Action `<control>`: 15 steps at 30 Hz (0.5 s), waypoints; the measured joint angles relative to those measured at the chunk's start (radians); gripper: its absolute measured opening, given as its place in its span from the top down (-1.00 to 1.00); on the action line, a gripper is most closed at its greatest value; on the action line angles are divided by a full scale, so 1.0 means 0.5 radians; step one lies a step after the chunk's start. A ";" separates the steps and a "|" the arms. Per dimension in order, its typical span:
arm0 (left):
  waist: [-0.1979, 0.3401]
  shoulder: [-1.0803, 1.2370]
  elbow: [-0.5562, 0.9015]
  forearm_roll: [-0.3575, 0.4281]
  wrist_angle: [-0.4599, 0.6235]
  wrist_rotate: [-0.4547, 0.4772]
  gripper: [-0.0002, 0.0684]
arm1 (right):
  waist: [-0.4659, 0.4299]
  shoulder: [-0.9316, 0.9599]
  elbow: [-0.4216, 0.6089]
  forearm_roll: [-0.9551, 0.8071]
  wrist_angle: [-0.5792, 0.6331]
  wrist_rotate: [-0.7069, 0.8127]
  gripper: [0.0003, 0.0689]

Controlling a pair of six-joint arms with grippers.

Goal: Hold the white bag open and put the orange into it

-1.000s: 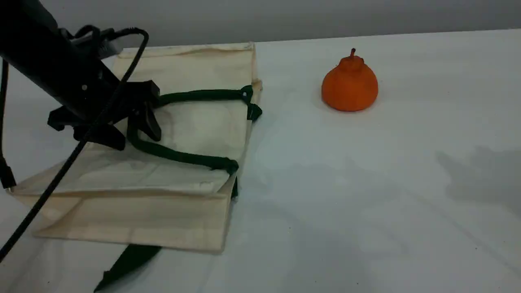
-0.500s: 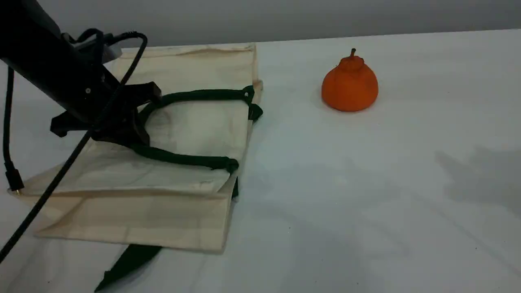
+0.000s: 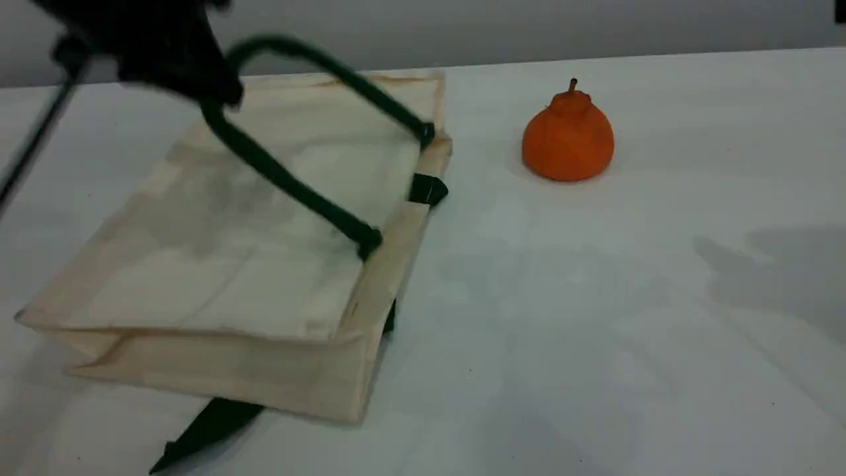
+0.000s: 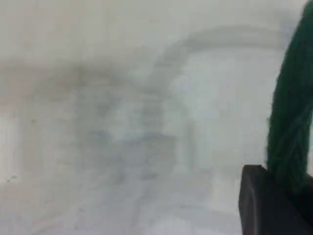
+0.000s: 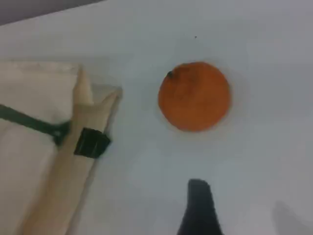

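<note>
While bag [image 3: 218, 264] lies flat, mouth [image 3: 396, 231] facing orange [image 3: 568, 139]

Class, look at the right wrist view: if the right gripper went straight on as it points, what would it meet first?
Probably the orange, just ahead of the right gripper; only bare table lies between, though depth is unclear.

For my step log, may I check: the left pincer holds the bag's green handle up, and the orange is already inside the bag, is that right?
Not quite: the orange sits on the table, right of the bag, not inside it, as the scene view shows. The left pincer does hold the green handle up.
</note>
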 joint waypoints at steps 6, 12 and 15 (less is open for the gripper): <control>0.000 -0.339 -0.081 0.013 0.282 0.021 0.78 | 0.000 0.132 0.000 0.444 -0.004 -0.445 -0.44; -0.001 -0.466 -0.094 0.036 0.456 0.010 0.78 | 0.000 0.262 0.002 0.969 0.074 -0.970 -0.44; -0.003 -0.503 -0.094 0.038 0.543 0.010 0.78 | 0.000 0.339 0.002 1.140 0.145 -1.184 -0.44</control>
